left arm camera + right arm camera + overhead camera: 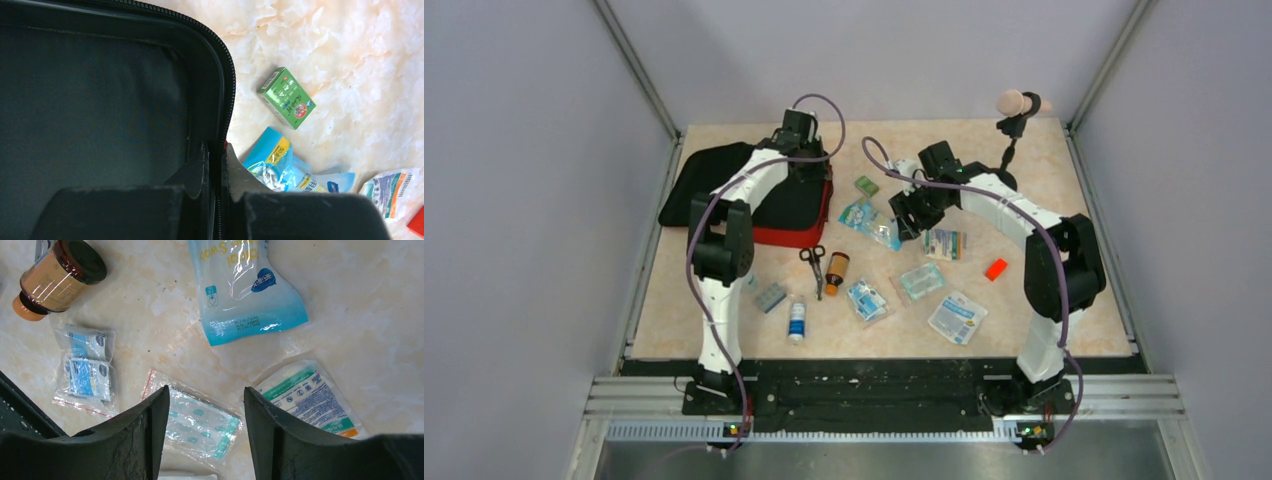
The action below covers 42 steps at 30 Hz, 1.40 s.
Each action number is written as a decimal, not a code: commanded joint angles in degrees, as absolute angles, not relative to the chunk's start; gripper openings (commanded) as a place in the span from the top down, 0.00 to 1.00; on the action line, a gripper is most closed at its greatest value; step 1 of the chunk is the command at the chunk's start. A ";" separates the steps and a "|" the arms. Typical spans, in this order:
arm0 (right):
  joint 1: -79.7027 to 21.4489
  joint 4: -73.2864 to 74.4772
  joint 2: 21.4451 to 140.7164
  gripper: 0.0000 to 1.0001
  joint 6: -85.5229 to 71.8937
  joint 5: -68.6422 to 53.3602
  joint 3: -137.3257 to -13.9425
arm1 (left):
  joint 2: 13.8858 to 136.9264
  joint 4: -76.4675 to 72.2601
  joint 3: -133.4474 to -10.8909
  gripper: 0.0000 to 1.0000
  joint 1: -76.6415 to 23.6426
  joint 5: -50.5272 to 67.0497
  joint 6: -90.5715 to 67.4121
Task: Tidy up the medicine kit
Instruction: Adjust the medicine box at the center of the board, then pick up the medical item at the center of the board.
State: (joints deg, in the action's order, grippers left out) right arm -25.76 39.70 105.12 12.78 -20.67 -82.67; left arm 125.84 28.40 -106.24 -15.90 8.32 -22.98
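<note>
Marble tabletop (1084, 300): left gripper (215, 167) pinching medicine kit (789, 237) rim, green box (866, 185) at kit's 3 o'clock; right gripper (206, 400) spread above clear packet (200, 427).

Medicine kit (789, 237): red soft zip pouch, biggest item. Lies unzipped and open at far left, base flat, lid flopped out leftward. Black lining faces up, inside looks bare. Black zipper runs round rim.

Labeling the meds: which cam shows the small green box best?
Left wrist: the green box is large and unobstructed, with its barcode and printed face showing. Top external shows it only as a small green speck. Right wrist doesn't show it.
</note>
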 commanded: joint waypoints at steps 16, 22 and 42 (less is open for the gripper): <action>-26.11 34.95 113.04 0.32 13.15 -18.55 -92.68 | 124.48 26.62 -106.67 0.60 -18.61 12.02 -30.36; -26.10 33.25 116.28 0.34 10.94 -21.40 -93.54 | 118.48 21.20 -101.41 0.14 -13.97 18.92 -32.00; -26.20 34.63 122.67 1.00 11.45 -17.31 -97.85 | 110.74 14.36 -91.76 0.17 -4.57 38.00 -33.25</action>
State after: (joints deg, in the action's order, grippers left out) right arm -25.76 33.67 124.16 10.24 -18.06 -95.37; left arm 114.61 19.14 -92.33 -4.43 33.01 -33.32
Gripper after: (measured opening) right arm 0.049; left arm 0.829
